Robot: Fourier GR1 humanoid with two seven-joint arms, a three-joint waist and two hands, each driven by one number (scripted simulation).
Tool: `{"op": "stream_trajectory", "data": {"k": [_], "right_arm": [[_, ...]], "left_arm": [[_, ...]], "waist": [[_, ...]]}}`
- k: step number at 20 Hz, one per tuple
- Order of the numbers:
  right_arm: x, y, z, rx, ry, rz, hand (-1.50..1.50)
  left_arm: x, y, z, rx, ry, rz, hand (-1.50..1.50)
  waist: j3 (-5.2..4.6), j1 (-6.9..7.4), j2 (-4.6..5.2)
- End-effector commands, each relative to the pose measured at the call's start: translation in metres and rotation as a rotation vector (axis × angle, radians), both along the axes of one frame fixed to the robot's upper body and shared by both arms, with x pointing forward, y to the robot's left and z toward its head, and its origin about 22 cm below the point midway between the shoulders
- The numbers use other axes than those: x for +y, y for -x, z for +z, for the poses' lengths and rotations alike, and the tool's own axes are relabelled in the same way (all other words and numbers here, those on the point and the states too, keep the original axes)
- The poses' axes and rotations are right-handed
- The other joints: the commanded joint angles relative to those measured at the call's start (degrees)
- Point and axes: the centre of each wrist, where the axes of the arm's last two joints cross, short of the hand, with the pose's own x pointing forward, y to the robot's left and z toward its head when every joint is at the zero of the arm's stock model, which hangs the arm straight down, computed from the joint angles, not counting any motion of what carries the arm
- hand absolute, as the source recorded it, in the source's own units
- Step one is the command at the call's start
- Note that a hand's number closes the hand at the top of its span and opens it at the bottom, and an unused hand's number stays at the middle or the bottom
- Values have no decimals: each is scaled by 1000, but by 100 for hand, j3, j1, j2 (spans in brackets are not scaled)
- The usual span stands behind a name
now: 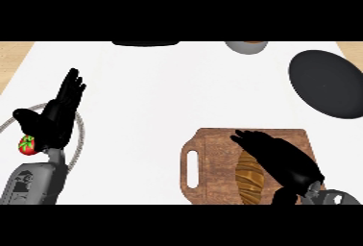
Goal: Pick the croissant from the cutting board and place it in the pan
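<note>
Right hand (pixel 284 158), fingers extended and grasping nothing, over the croissant (pixel 249 180) on the cutting board (pixel 212 166); lifting and transfer to the pan (pixel 330 84) beyond the board remain.

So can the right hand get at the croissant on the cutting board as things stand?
Probably yes: the right hand is directly over the croissant on the cutting board, fingers straight, with nothing between them.

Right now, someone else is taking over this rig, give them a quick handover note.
Left hand: open, resting at the left edge, holding nothing.
Right hand: open, fingers spread over the croissant, not closed on it.
Croissant lies on the cutting board, near the counter's front.
Pan sits at far right, nothing in it.
Done: reach.
Left: grasp, lift, carry, place in pan.
</note>
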Motion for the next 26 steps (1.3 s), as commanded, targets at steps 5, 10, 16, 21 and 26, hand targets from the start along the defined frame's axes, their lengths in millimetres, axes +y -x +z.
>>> {"op": "stream_trajectory", "data": {"k": [5,10,16,21,26], "right_arm": [[12,-6,-28,20,82,6,-150],[6,-12,-26,61,95,14,-150],[23,-14,-46,86,86,73,150],[3,-4,-63,43,62,171,150],[6,-14,-54,29,52,159,150]], "left_arm": [[0,7,14,12,-9,3,0],[16,3,24,-6,-4,4,0],[4,-1,-12,11,8,-4,0],[-1,1,-3,-2,-16,3,0],[-1,16,-3,-3,2,6,0]], "waist": [[0,15,-1],[-1,9,-2],[-1,-3,5],[0,-6,2],[0,8,-4]]}}
